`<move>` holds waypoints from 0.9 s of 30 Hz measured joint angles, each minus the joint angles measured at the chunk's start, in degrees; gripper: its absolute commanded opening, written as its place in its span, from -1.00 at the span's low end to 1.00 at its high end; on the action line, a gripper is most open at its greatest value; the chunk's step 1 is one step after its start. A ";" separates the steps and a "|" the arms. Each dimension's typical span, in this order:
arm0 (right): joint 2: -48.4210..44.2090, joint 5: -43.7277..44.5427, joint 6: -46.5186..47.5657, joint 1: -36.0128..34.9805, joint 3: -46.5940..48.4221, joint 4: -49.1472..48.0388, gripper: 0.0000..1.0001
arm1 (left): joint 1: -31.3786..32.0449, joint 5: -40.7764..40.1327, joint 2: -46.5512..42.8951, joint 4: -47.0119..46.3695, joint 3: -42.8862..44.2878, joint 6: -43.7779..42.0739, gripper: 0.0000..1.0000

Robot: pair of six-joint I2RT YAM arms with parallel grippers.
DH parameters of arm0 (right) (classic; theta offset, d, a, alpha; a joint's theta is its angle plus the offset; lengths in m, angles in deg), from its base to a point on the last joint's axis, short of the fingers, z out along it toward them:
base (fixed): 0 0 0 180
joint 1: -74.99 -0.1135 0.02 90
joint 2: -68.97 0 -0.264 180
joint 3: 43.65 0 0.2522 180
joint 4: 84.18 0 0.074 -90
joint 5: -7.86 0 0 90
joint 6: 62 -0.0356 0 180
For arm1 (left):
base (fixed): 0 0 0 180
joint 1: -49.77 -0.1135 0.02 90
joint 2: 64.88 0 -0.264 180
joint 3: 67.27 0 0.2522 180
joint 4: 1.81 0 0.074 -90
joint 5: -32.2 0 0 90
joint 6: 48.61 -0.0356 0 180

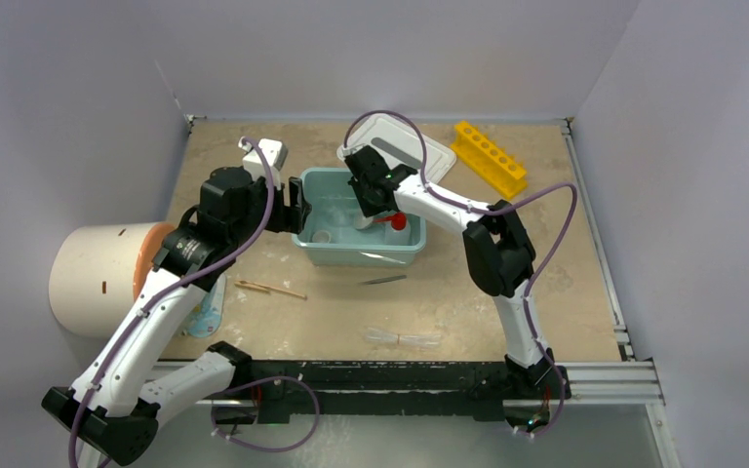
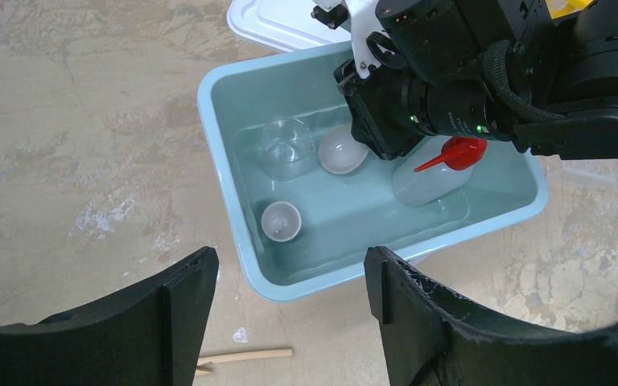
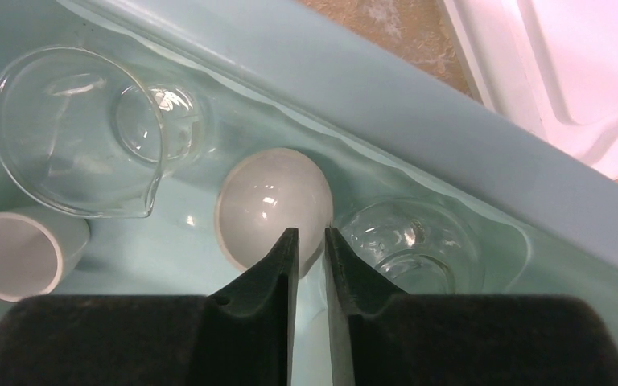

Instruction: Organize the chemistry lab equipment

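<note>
Small white bowl [image 3: 273, 205] sits in the teal tub [image 3: 418, 121] beside a glass beaker [image 3: 72, 133] and squeeze bottle [image 2: 428, 181]. The right gripper [image 3: 310, 241] straddles its rim, jaws barely parted, grip unclear. The left gripper [image 2: 290, 269] hovers wide open and empty by the tub's edge.

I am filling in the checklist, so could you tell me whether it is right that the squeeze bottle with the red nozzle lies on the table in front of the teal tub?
Not quite. The squeeze bottle with the red nozzle lies inside the teal tub, not on the table in front of it; the left wrist view shows it on the tub's floor.
</note>
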 measured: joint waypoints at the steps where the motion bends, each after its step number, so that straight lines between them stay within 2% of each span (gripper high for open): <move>1: 0.00 0.00 -0.02 0.00 0.00 0.00 -0.55 | 0.00 0.00 0.00 0.00 0.00 0.00 0.36; 9: -0.55 0.09 -0.79 0.00 0.02 0.15 -0.52 | 0.00 0.02 0.00 0.02 0.00 0.00 0.36; 14: -4.28 0.61 -1.01 0.00 0.22 0.61 -0.46 | 0.00 0.02 0.00 0.35 0.00 0.04 0.36; 22: -17.90 1.40 -1.25 0.00 -0.13 -0.52 -0.30 | 0.00 0.22 0.04 3.56 0.68 0.70 0.36; 27: -30.47 -1.18 -1.95 0.00 -7.52 -4.24 -0.19 | 0.00 1.14 0.04 5.03 0.83 1.97 0.36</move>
